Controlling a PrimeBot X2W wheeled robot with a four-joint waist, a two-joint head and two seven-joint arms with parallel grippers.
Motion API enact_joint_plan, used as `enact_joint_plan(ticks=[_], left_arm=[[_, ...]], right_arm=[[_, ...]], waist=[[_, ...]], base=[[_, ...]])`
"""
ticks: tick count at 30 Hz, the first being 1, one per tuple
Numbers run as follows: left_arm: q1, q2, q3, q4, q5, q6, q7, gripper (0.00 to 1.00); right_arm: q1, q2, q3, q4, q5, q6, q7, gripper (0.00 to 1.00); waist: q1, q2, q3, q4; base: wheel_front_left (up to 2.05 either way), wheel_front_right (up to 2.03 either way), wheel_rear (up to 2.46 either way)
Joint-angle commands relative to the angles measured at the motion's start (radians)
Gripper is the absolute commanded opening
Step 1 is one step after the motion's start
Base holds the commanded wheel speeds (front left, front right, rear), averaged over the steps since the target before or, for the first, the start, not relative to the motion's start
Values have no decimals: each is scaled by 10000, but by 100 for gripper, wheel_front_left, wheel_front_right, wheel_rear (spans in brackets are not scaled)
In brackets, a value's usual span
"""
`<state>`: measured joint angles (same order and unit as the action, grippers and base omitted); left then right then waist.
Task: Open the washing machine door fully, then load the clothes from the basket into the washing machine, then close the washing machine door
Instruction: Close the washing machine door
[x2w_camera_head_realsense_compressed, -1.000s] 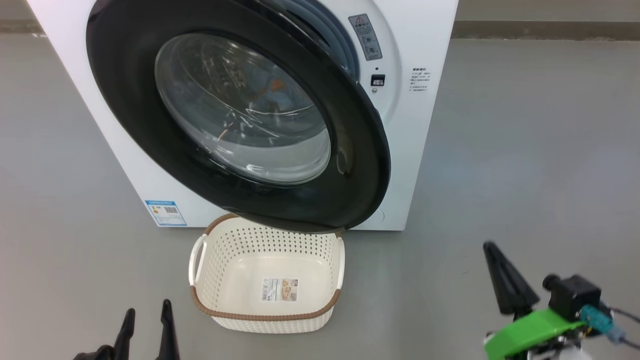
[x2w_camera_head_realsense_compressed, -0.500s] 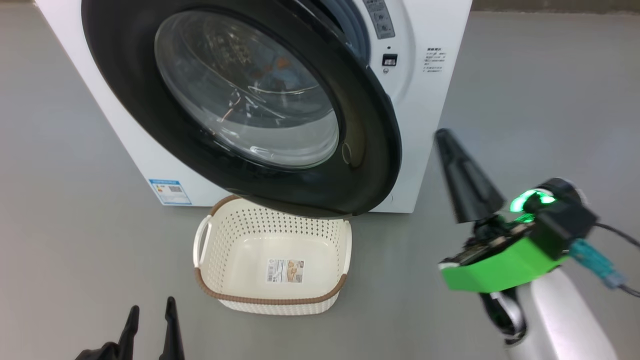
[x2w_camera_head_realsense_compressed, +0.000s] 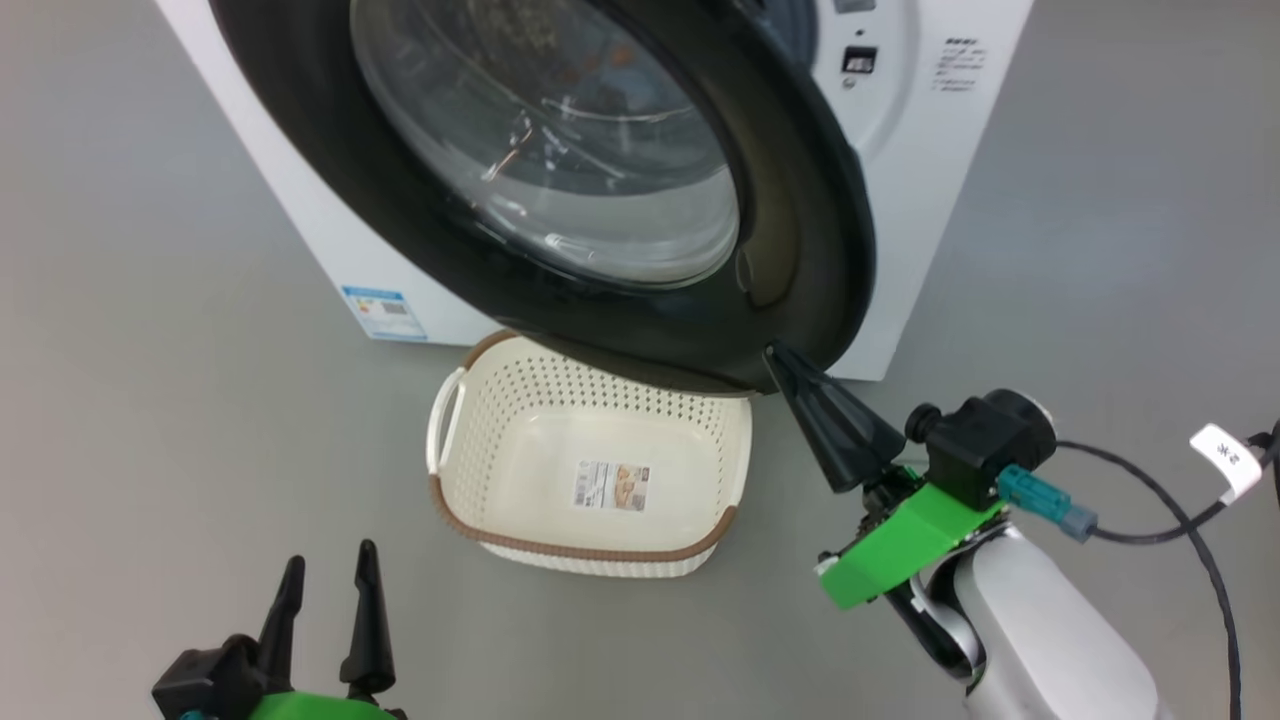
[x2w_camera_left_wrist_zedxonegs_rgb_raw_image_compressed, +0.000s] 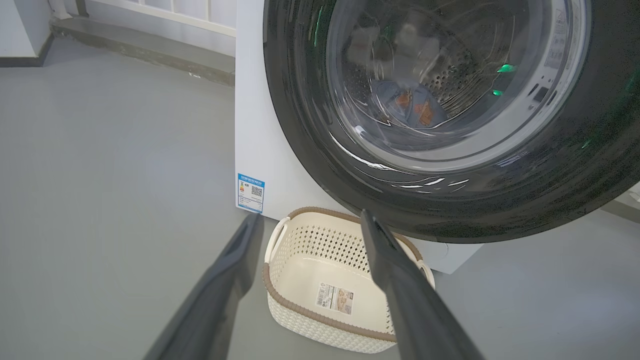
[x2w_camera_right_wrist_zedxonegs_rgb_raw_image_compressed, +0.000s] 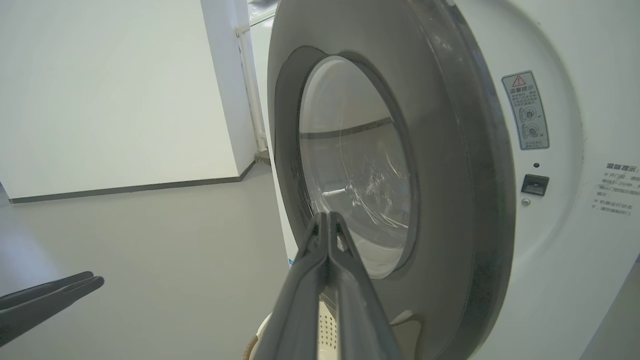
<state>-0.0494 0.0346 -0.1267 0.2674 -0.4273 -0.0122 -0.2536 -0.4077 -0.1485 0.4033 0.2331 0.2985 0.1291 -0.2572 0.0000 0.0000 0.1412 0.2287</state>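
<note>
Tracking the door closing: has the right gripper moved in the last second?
Yes. Against the basket, the right gripper swung left and forward; its fingers now near the washing machine door's lower rim.

We can't read any full words. On the washing machine (x2w_camera_head_realsense_compressed: 930, 200) we see a blue energy label (x2w_camera_left_wrist_zedxonegs_rgb_raw_image_compressed: 250, 192) with a QR code, a grey warning sticker (x2w_camera_right_wrist_zedxonegs_rgb_raw_image_compressed: 526, 110) with a red triangle and two round pictograms, and small Chinese print (x2w_camera_right_wrist_zedxonegs_rgb_raw_image_compressed: 616, 189). The product label (x2w_camera_head_realsense_compressed: 612, 485) in the basket (x2w_camera_head_realsense_compressed: 500, 440) is too small to read. A white tag (x2w_camera_head_realsense_compressed: 1228, 455) has illegible dark characters.

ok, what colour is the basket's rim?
Brown, woven-look; the basket itself is cream-white perforated plastic. Shows best in the head view.
</note>
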Motion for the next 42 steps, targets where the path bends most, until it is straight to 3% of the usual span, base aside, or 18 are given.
enact_joint_plan(ticks=[1,22,42], left_arm=[[-349,156,284,-275,-63,91,-82,100],[-807,156,69,-718,-650,251,-82,100],[-1080,156,-15,-900,-837,238,-82,100]], right_arm=[[-365,132,58,-133,35,16,-46,0],[-1626,-524,-1360,132,-212,16,-46,0],[-2784,-1101,-1650,21,-333,16,-46,0]], waist=[[0,0,301,268],[0,0,1472,1065],[0,0,2464,1153]], base=[[0,0,0],[0,0,0],[0,0,0]])
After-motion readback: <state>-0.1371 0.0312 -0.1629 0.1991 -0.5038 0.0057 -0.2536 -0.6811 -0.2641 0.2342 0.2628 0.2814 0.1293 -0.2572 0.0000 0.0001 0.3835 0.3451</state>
